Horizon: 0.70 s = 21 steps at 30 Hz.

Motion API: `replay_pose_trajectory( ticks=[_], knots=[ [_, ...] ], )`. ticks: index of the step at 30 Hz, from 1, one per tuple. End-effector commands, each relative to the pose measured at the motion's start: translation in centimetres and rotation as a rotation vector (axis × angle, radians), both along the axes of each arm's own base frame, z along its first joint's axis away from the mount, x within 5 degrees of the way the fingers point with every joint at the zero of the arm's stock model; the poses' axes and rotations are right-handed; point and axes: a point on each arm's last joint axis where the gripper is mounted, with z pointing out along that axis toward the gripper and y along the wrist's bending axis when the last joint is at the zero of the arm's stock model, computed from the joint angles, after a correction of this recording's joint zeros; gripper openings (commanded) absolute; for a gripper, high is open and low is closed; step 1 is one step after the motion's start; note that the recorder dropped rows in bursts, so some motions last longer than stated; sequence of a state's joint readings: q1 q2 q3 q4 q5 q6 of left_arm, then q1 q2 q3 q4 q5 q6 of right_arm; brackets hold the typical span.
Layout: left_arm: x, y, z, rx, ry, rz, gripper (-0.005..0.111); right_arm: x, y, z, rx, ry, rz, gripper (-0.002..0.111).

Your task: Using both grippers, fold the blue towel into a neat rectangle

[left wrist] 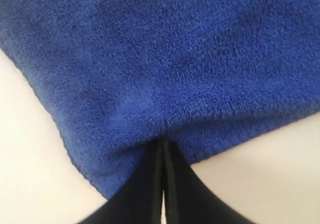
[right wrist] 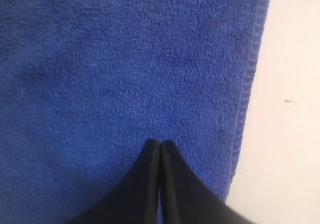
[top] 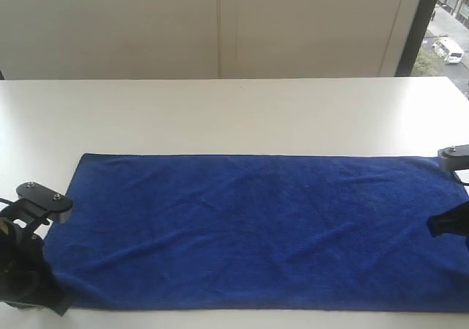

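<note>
While the blue towel (top: 256,226) lies flat along the tabletop's (top: 220,116) near edge, my left gripper (left wrist: 163,140) pinches its near-left hem. My right gripper (right wrist: 160,143) is closed at the right end, catch unconfirmed. Step: straightening the near-left corner. Next, likely: tug the near-left corner outward to the left.

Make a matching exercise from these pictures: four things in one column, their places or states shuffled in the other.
1. deep blue fuzzy towel
2. black left gripper
3. black right gripper
4. white table top

A. shut, at the towel's left end
B. lies under the cloth
C. spread out flat
D. shut, at the towel's right end

Pairs: 1-C, 2-A, 3-D, 4-B
</note>
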<state>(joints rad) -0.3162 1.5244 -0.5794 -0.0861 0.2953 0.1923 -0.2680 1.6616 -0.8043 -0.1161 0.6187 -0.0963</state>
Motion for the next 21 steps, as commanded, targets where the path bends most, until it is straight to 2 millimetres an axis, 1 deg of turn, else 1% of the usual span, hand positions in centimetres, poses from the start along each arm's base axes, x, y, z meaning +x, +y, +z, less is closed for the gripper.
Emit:
replay_pose_trajectory(
  ticks=[1, 7, 10, 13, 18, 21],
  knots=[
    [-0.7, 0.0, 0.1, 0.005, 0.045, 0.005, 0.000, 0.0, 0.0, 0.2, -0.001, 0.005, 0.001, 0.000],
    [-0.9, 0.1, 2.5, -0.034, -0.072, 0.007, 0.000, -0.1, 0.0, 1.3, -0.005, 0.016, 0.008, 0.000],
    [-0.6, 0.1, 3.0, -0.049, -0.129, 0.014, 0.000, -0.5, 0.0, 1.5, -0.001, 0.039, 0.007, 0.000],
    [-0.4, 0.1, 2.5, -0.049, -0.141, 0.020, 0.000, -0.8, 0.1, 1.5, 0.005, 0.075, 0.008, 0.000],
    [-1.0, 0.3, 0.5, -0.023, -0.075, 0.023, 0.000, -0.8, 0.1, 1.5, 0.005, 0.077, 0.011, 0.000],
    [-1.3, 0.4, -0.1, -0.014, -0.050, 0.023, 0.000, -0.8, 0.1, 1.5, 0.005, 0.077, 0.011, 0.000]
  ],
)
